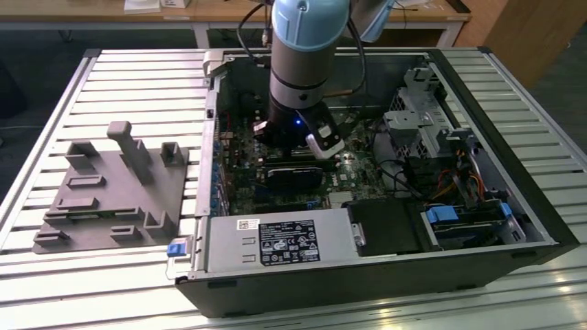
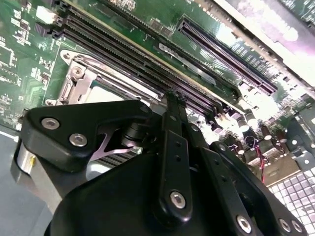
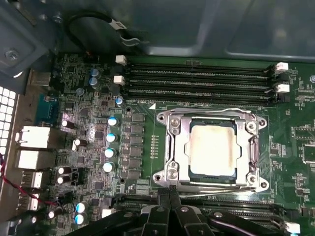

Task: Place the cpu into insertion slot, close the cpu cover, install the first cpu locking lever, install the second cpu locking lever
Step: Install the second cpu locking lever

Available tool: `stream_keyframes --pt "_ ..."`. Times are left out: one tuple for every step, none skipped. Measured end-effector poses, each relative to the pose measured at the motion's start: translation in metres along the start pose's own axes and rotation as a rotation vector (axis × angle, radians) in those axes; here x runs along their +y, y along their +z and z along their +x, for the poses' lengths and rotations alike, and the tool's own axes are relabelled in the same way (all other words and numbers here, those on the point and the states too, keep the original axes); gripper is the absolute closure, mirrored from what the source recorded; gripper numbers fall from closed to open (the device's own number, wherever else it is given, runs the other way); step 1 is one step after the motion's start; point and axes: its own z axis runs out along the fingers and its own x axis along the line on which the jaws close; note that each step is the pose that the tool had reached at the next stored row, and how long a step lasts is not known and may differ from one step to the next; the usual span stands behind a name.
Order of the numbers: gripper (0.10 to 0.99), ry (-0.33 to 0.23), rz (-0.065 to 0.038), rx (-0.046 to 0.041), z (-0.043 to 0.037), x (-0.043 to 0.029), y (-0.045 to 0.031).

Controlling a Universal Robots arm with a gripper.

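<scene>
Sitting in the socket, the cpu [image 3: 212, 148] lies under the closed cpu cover [image 3: 179, 147]. Gripper [image 3: 170, 191] fingers are pressed together, empty, beside that cover. Risk: an unseated lever could let the cover spring up.

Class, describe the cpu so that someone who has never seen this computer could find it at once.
In the first wrist view, find the green motherboard inside the open case, then the long black memory slots. Between those rows sits a silver metal frame, the cpu cover. The cpu is the flat, pale beige square in its window, the one plain, unmarked surface among busy circuitry.
</scene>
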Motion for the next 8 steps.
stream_keyframes --pt "0.980 0.000 -0.003 -0.0007 0.0005 -0.0001 0.0004" --pt "0.980 -0.001 -0.007 -0.0016 0.0010 -0.0002 0.0009" --pt "0.980 -0.001 -0.010 -0.0022 0.0014 -0.0003 0.0014" --pt "0.980 -0.001 -0.014 -0.0030 0.0018 -0.0003 0.0019" --pt "0.980 -0.001 -0.016 -0.0038 0.0024 -0.0004 0.0025" --pt "0.980 -0.001 -0.017 -0.0046 0.0029 -0.0005 0.0031" --pt "0.980 -0.002 -0.018 -0.0047 0.0031 -0.0006 0.0037" --pt "0.980 -0.002 -0.020 -0.0049 0.0032 -0.0008 0.0044"
